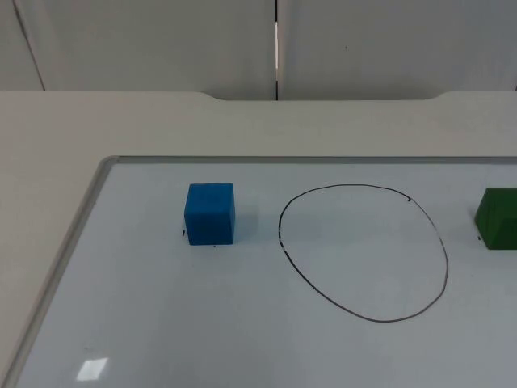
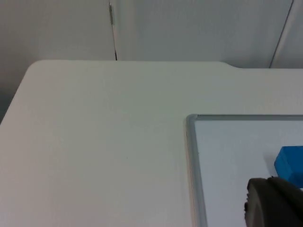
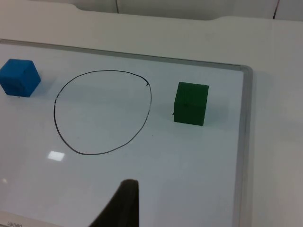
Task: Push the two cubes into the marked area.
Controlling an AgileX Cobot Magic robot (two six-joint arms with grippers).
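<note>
Looking at where things lie, you have both pushes left to make: the blue cube (image 1: 210,213) sits on the whiteboard (image 1: 161,323) just outside the drawn ring (image 1: 363,252), on the side toward the board's left edge; the green cube (image 1: 498,218) sits outside the ring on the opposite side, near the board's right edge; nothing lies inside the marked area yet.

Your left tool (image 2: 272,203) hangs over the board near its far-left corner, with the blue cube just beyond its fingertip; its fingers are shut. Your right tool (image 3: 124,203) hovers over the near part of the board, well apart from the green cube, with the ring between it and the blue one; whether its fingers stand wide or narrow you cannot tell from what shows.

By my reading, no cube has been touched; each needs a sideways shove toward the board's middle, blue from the left, green from the right; the board lies flat on the white desk (image 1: 48,129).
</note>
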